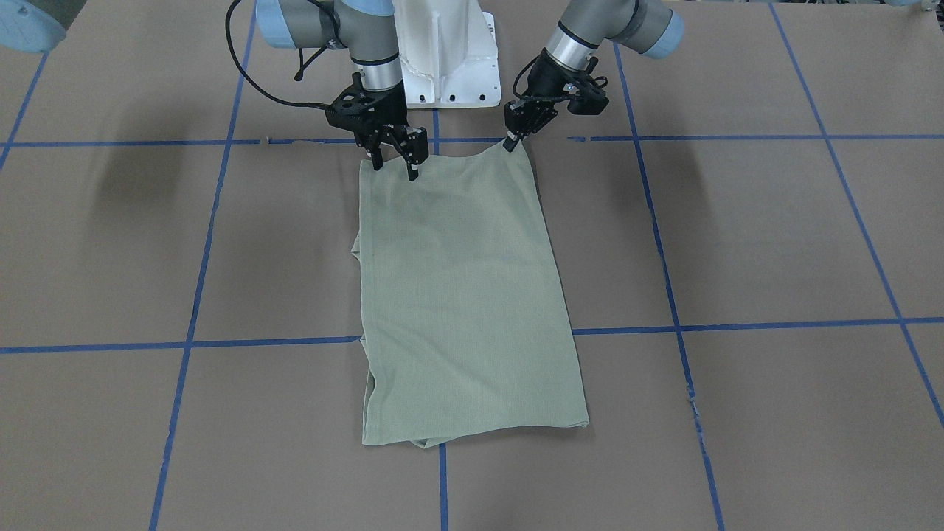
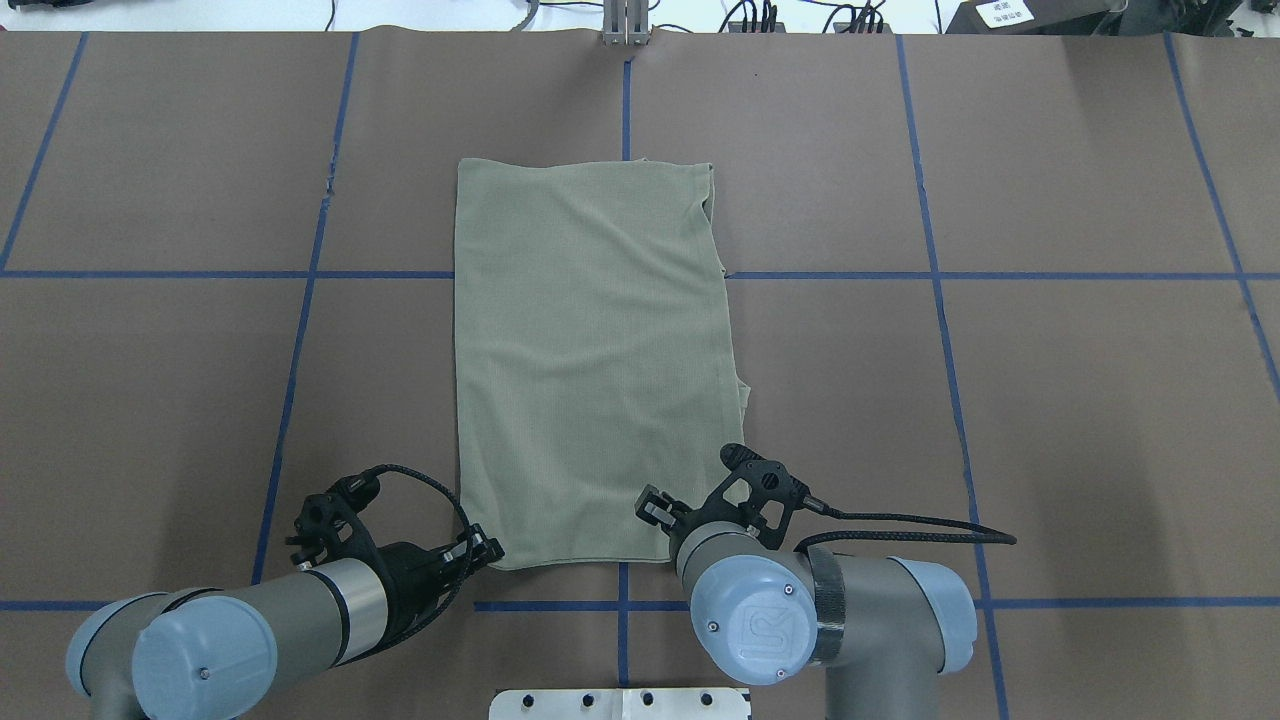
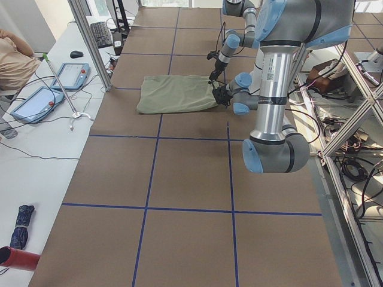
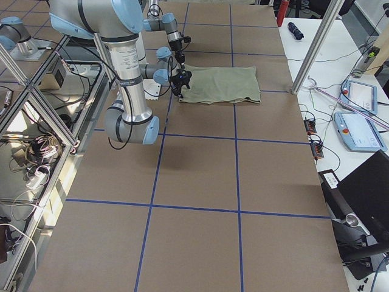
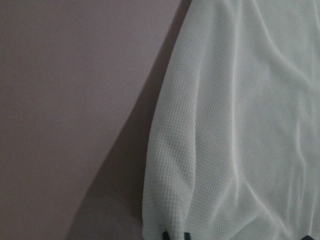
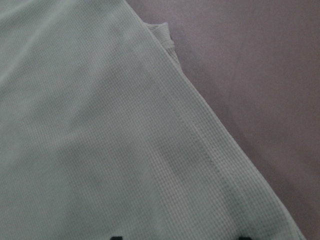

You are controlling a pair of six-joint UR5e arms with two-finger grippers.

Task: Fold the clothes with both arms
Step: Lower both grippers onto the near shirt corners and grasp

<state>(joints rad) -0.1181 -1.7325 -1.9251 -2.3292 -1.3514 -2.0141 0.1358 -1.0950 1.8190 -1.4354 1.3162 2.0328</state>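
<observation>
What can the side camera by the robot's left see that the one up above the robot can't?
Only the side view shows the white desk beside the table, with a tablet, a keyboard, a person's arm and a dark folded umbrella. Both views show the black cable trailing from the right arm. Both show the green shirt, that arm, the left arm and the blue tape lines.
</observation>
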